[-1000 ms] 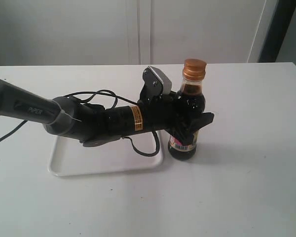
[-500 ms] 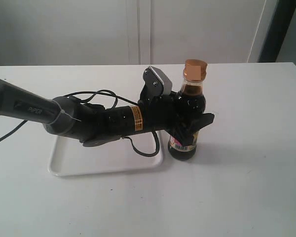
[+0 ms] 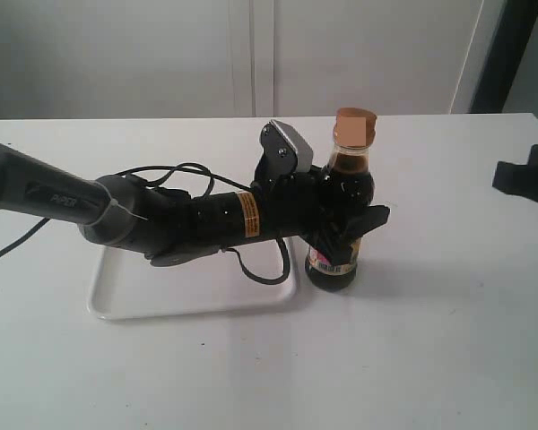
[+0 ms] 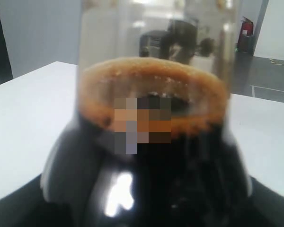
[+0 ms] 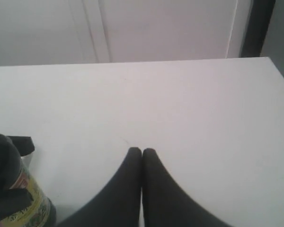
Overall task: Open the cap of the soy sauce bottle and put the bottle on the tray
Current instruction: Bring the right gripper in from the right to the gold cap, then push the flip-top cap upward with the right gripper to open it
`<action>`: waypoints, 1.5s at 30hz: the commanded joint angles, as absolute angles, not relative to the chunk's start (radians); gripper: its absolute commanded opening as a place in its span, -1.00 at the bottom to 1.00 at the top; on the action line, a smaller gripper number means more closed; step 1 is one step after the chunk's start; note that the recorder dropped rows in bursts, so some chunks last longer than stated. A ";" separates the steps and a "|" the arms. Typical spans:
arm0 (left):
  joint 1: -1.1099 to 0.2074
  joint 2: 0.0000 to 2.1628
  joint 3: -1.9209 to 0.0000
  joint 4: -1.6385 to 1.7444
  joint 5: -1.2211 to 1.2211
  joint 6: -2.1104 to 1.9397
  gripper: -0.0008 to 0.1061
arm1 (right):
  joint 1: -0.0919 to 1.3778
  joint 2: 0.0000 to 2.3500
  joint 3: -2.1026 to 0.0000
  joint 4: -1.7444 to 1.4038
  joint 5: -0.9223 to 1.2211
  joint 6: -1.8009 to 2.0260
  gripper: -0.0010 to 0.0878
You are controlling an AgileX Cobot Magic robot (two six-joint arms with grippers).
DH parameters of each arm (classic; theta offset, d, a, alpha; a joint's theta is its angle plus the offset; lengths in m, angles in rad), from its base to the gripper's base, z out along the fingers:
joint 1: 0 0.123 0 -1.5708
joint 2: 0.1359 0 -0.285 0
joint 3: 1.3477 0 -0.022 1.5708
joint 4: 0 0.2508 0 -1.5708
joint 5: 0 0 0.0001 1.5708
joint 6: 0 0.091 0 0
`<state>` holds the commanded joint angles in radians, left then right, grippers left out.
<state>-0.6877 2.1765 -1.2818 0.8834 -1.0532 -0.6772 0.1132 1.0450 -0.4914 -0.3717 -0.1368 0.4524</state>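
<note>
Dark soy sauce bottle upright, gold cap, left fingers pinching it, right fingers pressed together

This looks like a robotics lab or test room rather than a home or kitchen: a plain white desk stands against bare white wall panels, with nothing domestic around it. A black robot arm with exposed cables and a yellow warning sticker lies across the desk, which suits a research setup. Past the bottle, the left wrist view shows a blurred open hall with a grey floor and what may be a red fire extinguisher by the wall.
</note>
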 joint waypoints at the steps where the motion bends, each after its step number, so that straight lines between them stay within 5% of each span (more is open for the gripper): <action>1: -0.688 2.177 -1.282 0.883 -1.053 -0.677 -0.99 | 0.116 1.051 -0.465 -0.372 -0.225 0.452 -0.98; 4: -0.688 2.177 -1.282 0.883 -1.053 -0.675 -0.99 | 0.118 1.051 -0.359 -0.367 -0.611 0.431 -0.98; 9: -0.688 2.177 -1.282 0.883 -1.053 -0.675 -0.99 | 0.118 1.127 -0.295 -0.328 -0.729 0.457 -0.98; 19: -0.688 2.177 -1.282 0.901 -1.053 -0.675 -0.99 | 0.042 1.335 -0.596 -1.492 -1.089 1.430 -0.98; 45: -0.688 2.177 -1.282 0.914 -1.053 -0.649 -0.99 | -0.013 1.529 -0.918 -1.660 -1.073 1.865 -0.98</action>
<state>-0.6877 2.1765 -1.2818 0.9137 -1.0532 -0.6494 -0.0128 1.5289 -0.9182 -1.6603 -1.0732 1.8651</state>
